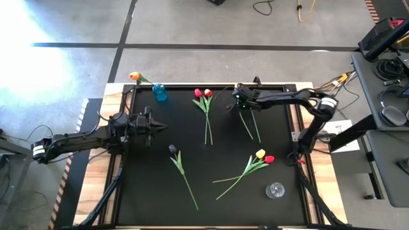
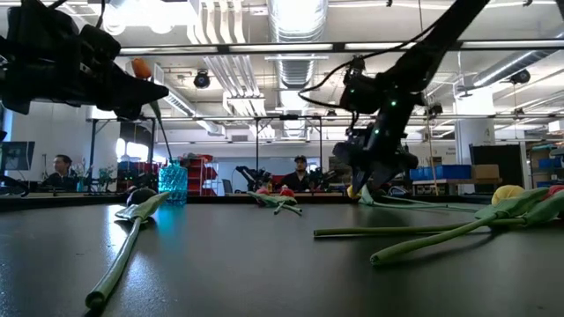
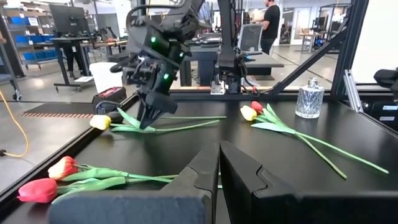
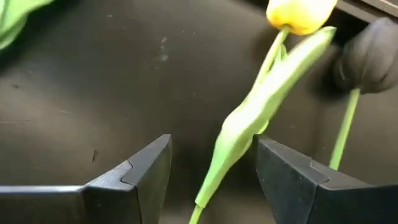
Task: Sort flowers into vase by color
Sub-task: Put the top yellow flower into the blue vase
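Note:
My right gripper (image 1: 238,101) is open and slants down over two flowers at the far middle of the black table (image 1: 147,185). One is a yellow tulip (image 4: 301,15), the other a dark tulip (image 4: 371,59). The yellow tulip's stem and leaf (image 4: 249,124) lie on the table between the two fingers, which do not touch them. My left gripper (image 1: 163,128) waits shut and level over the table's left side. An orange flower (image 1: 135,76) stands in the blue vase (image 1: 158,92) at the far left. A clear vase (image 1: 275,190) stands at the near right.
More flowers lie flat on the table: two red ones (image 1: 203,94) at the far middle, a dark one (image 1: 172,149) left of centre, and a yellow (image 1: 260,154) and red (image 1: 269,159) pair at the right. People stand in the room beyond the table.

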Controlling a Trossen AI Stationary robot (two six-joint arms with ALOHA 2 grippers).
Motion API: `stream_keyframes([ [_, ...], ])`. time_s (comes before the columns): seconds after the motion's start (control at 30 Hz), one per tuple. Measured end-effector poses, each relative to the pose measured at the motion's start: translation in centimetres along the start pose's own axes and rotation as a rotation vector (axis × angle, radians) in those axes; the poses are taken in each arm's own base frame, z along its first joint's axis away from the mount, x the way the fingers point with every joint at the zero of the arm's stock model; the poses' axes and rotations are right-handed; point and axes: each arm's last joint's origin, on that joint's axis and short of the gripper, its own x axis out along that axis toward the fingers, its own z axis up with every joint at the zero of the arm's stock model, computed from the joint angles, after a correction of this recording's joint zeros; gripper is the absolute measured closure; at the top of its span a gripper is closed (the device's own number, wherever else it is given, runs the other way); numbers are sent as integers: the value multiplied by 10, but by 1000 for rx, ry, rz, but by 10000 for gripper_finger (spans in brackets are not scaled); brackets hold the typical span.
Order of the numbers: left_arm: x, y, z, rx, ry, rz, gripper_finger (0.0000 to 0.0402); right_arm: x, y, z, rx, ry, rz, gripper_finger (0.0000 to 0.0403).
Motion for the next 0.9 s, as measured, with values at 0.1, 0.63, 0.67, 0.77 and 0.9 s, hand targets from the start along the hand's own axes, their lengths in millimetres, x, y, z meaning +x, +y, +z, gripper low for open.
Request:
stream_keyframes([
  [0.1, 0, 0, 2, -8, -17, 0, 402, 0, 3, 7, -24, 15, -16, 186],
  [0.63, 0, 0, 1, -18, -14, -3, 402, -72, -6, 17, -20, -81, -22, 186],
  [0.67, 0, 0, 1, -18, -14, -3, 401, -74, -6, 15, -24, -77, -36, 186],
  [0.77, 0, 0, 1, -18, -13, -3, 401, -75, -7, 3, -26, -55, -54, 186],
  [0.9, 0, 0, 0, -18, -12, -3, 401, -64, -10, -20, -17, 1, -42, 186],
])
